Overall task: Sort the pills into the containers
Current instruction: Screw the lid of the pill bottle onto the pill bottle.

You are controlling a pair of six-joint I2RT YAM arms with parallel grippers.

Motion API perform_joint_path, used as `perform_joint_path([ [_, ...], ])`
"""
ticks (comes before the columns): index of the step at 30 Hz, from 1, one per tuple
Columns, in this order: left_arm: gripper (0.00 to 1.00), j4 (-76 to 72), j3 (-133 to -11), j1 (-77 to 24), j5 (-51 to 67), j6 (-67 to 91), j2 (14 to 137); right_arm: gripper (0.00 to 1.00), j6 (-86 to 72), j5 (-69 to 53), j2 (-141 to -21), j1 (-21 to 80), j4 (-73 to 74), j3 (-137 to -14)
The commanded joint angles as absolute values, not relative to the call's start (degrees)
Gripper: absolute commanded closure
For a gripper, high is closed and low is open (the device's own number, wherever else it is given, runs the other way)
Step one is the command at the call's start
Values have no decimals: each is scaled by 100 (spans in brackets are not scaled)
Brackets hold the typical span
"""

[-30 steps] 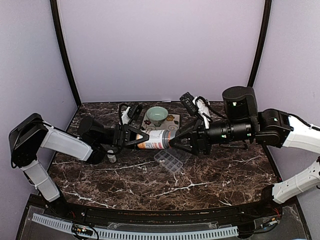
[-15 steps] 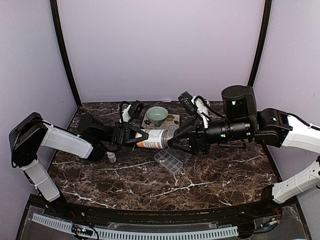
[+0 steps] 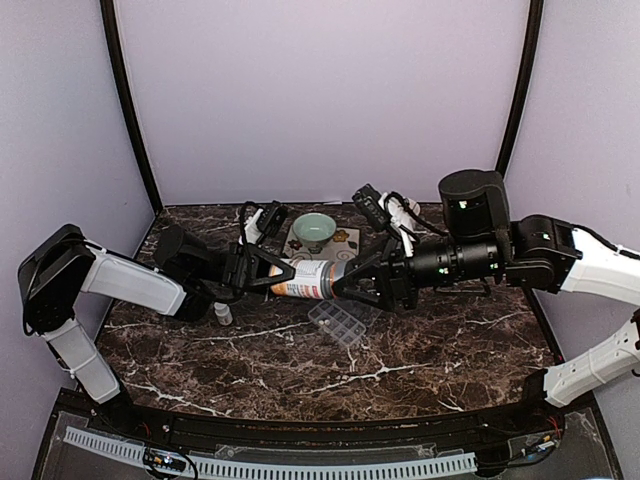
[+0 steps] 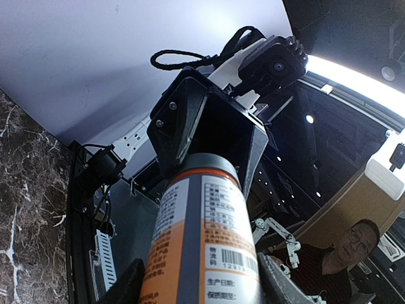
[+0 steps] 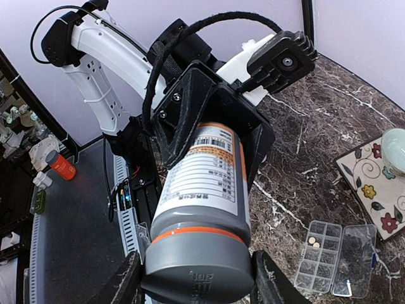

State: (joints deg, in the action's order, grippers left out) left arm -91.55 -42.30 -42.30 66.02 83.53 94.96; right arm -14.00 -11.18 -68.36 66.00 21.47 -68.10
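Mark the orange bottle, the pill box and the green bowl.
orange bottle [image 3: 308, 279]: top view, on its label.
pill box [image 5: 357, 259]: right wrist view, on its open lid.
green bowl [image 3: 314, 228]: top view, inner wall.

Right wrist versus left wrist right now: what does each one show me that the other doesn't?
Right wrist only: the open pill box with two pills in one compartment, the bottle's grey cap, and the flowered coaster. Left wrist only: a person in the background. Both: the orange bottle, held between the left gripper and right gripper.
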Motion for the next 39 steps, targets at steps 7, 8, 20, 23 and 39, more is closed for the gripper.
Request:
perform_joint_path([
  [7,100,-9976,-4631,-4436,6496,8420,9391,80,-1421,-1056,-7035,6653,1587,-6768],
  [8,100,-9976,-4632,-4449,6478,8411,9387,80,-1430,-1050,-7027,6661,1543,-6741],
  [20,100,-9976,-4689,-4659,5880,8272,9357,81,-1246,-615,-7040,6907,1182,-6451],
  [23,100,-9976,-4705,-4695,5833,8260,9348,81,-1181,-552,-7064,6974,1213,-6451],
  [39,100,-9971,-5271,-4956,6305,8482,9608,81,-1080,-735,-7227,6982,1300,-6564],
])
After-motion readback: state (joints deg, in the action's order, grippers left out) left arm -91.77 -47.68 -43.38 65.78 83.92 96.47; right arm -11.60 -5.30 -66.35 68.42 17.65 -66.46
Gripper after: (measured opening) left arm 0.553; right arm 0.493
